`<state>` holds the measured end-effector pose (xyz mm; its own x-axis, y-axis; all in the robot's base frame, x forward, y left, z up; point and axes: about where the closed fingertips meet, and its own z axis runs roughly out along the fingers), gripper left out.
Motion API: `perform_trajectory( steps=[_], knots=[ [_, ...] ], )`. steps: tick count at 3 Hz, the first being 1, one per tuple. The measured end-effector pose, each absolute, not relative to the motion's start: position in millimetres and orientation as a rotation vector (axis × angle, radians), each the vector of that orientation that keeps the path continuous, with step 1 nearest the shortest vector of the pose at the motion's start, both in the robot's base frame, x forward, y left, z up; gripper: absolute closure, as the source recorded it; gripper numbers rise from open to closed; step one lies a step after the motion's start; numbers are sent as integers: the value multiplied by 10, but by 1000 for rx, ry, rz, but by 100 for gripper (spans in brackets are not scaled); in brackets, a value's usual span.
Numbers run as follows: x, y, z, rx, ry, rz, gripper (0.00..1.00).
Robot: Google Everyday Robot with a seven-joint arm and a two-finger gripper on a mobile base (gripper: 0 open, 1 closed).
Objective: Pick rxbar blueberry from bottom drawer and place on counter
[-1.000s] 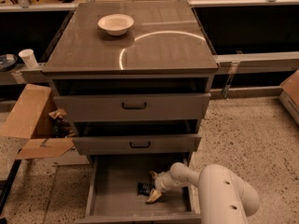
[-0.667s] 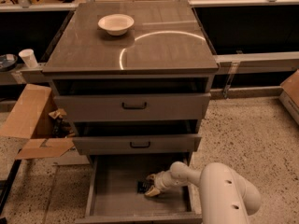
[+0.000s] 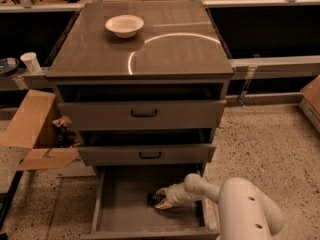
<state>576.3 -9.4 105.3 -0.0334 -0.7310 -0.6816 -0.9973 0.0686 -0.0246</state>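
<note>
The bottom drawer (image 3: 120, 216) is pulled open below two shallower drawers with black handles. The rxbar blueberry (image 3: 152, 199), a small dark wrapper, lies on the drawer's grey floor and is partly hidden by my gripper. My gripper (image 3: 161, 200) reaches into the drawer from the right on a white arm and sits right at the bar's right side, touching or nearly touching it. The counter (image 3: 165, 51) is the glossy grey-brown cabinet top above, with a bright curved light streak.
A white bowl (image 3: 124, 25) stands at the counter's back left. An open cardboard box (image 3: 35, 134) sits on the floor left of the cabinet. A white cup (image 3: 31, 62) stands on a ledge at the left. Another box edge (image 3: 312, 101) shows far right.
My gripper has closed its fingers inside the bottom drawer, closer onto the dark bar. The bar still lies on the drawer floor.
</note>
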Motion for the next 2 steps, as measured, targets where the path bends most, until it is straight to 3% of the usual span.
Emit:
perform_trajectory(
  steps=[2],
  knots=[
    [5460,-32,1758,-1658,1403,844,100]
  ],
)
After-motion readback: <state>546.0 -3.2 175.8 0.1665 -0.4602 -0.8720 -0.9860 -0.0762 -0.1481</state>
